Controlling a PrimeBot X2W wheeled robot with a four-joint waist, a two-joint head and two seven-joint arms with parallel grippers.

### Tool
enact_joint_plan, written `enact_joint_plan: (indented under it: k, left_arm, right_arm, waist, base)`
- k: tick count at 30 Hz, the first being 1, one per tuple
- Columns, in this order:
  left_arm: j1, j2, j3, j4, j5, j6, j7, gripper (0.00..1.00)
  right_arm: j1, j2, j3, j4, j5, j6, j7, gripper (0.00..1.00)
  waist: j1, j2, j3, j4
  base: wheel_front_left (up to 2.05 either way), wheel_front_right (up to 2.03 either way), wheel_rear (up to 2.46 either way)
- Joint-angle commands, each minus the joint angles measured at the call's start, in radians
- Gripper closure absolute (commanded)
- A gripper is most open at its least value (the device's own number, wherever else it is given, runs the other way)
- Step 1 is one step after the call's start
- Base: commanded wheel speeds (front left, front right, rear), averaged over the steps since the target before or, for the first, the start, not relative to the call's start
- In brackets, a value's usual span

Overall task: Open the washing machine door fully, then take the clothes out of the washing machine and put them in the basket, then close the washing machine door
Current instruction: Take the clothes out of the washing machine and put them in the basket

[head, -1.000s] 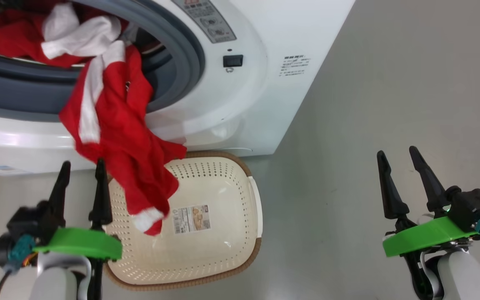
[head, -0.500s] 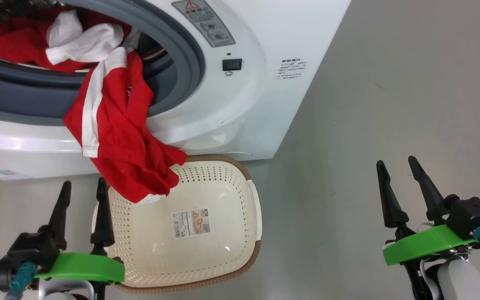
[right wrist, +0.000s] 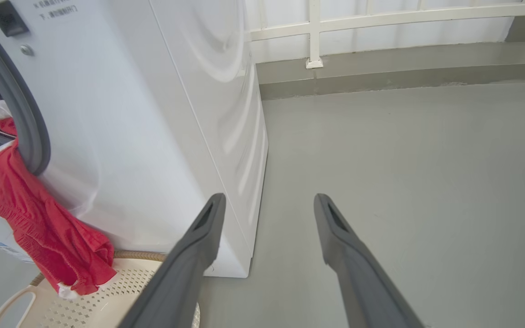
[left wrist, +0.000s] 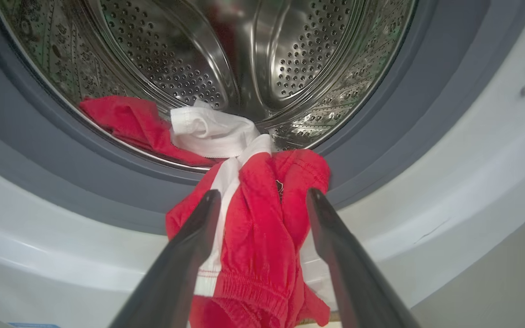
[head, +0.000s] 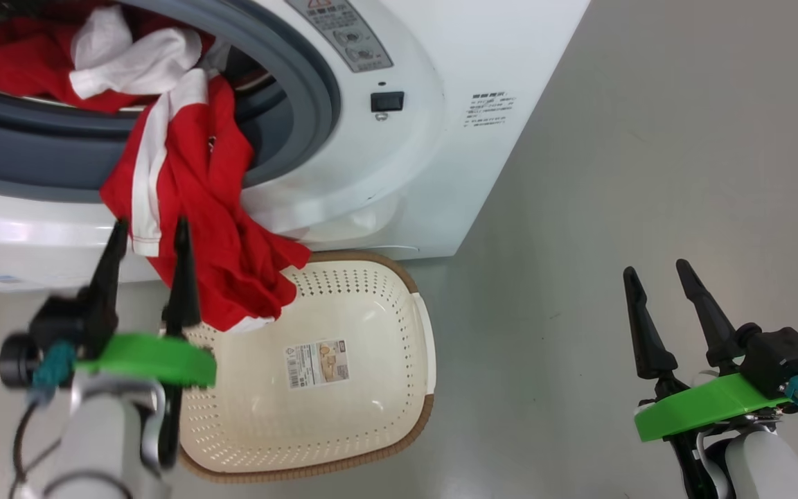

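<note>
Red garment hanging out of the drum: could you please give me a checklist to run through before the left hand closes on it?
1. Left hand open: ok, fingers spread wide.
2. Red garment between its fingers: ok in the left wrist view; whether they touch it, cannot tell.
3. Basket below the garment: ok, the garment's lower end hangs at the basket's edge.
4. Garment free of the white cloth in the drum: cannot tell, the two run together at the drum's lip.
5. Right hand out of the way: ok, open over the floor.
</note>
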Motion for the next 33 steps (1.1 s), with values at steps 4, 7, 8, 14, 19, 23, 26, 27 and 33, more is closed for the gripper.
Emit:
enact_joint_plan:
  k: [4,7,8,14,19,23,26,27,33]
  left_arm:
    - [-0.130,0.049,0.014,0.096,0.031,-0.003,-0.005,0.00]
    - [-0.224,0.067,0.006,0.204,0.040,-0.002,-0.005,0.00]
    - [-0.254,0.072,0.004,0.239,0.041,-0.002,-0.005,0.00]
    - [-0.405,0.114,0.002,0.463,0.044,0.012,0.036,0.00]
    - [-0.505,0.142,-0.007,0.609,0.046,0.014,0.073,0.00]
    - [-0.564,0.153,-0.015,0.695,0.043,0.010,0.098,0.00]
    - [-0.587,0.152,-0.018,0.727,0.037,0.001,0.098,0.00]
    - [-0.596,0.149,-0.022,0.740,0.036,-0.003,0.095,0.00]
    - [-0.629,0.146,-0.045,0.802,0.036,-0.016,0.075,0.75]
  right_arm:
    - [-0.019,-0.003,0.034,-0.022,0.009,0.006,-0.006,0.00]
    - [-0.028,-0.003,0.044,-0.022,0.017,0.006,-0.006,0.00]
    - [-0.029,-0.003,0.044,-0.022,0.021,0.006,-0.006,0.00]
    - [-0.036,-0.003,0.060,-0.026,0.043,0.006,-0.006,0.00]
    - [-0.044,-0.003,0.062,-0.027,0.058,0.006,-0.006,0.00]
    - [-0.049,-0.003,0.062,-0.028,0.061,0.006,-0.006,0.00]
    - [-0.051,-0.003,0.061,-0.029,0.062,0.006,-0.006,0.00]
    - [-0.053,-0.003,0.059,-0.029,0.062,0.006,-0.006,0.00]
    - [-0.061,-0.003,0.061,-0.028,0.060,0.006,-0.006,0.00]
  waist:
    - [0.0000,-0.0001,0.017,-0.014]
    - [0.0000,-0.0001,0.028,-0.028]
    - [0.0000,-0.0001,0.031,-0.031]
    - [0.0000,-0.0001,0.054,-0.062]
    - [0.0000,-0.0001,0.072,-0.079]
    - [0.0000,-0.0001,0.080,-0.083]
    - [0.0000,-0.0001,0.083,-0.083]
    - [0.0000,-0.0001,0.083,-0.083]
    - [0.0000,-0.0001,0.082,-0.081]
  base:
    - [0.00,0.00,0.00]
    - [0.00,0.00,0.00]
    - [0.00,0.00,0.00]
    - [0.00,0.00,0.00]
    - [0.00,0.00,0.00]
    - [0.00,0.00,0.00]
    - [0.00,0.00,0.00]
    - [0.00,0.00,0.00]
    - [0.00,0.00,0.00]
